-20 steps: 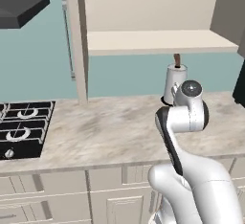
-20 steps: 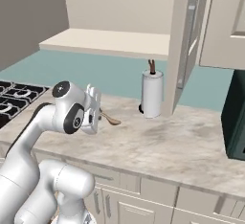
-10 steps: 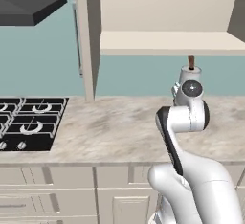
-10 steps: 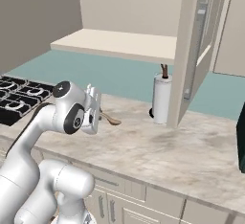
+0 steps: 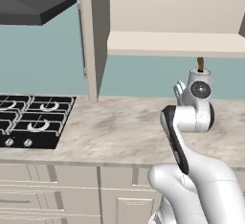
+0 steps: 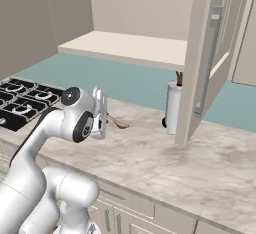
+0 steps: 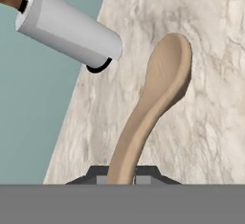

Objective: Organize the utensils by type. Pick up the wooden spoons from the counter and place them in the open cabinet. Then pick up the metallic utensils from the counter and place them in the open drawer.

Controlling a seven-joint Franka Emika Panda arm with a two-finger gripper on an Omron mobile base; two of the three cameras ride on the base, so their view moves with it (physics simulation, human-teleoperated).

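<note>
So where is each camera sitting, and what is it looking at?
Left base view: behind the arm's left, facing the open cabinet, stove and counter; the white arm rises lower right.
Right base view: behind its right, facing the same cabinet; the arm rises lower left, wooden spoon poking out.
Hand view: on the hand, looking along the gripper shut on the spoon, over the counter.
Shared: all three show the paper towel roll.

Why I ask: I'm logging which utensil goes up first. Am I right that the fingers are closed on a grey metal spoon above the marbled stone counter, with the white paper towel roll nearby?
Not quite: the hand view shows a pale tan wooden spoon, not grey metal, with its handle in the fingers. The rest holds: it is above the marbled stone counter, with the white paper towel roll nearby.
</note>
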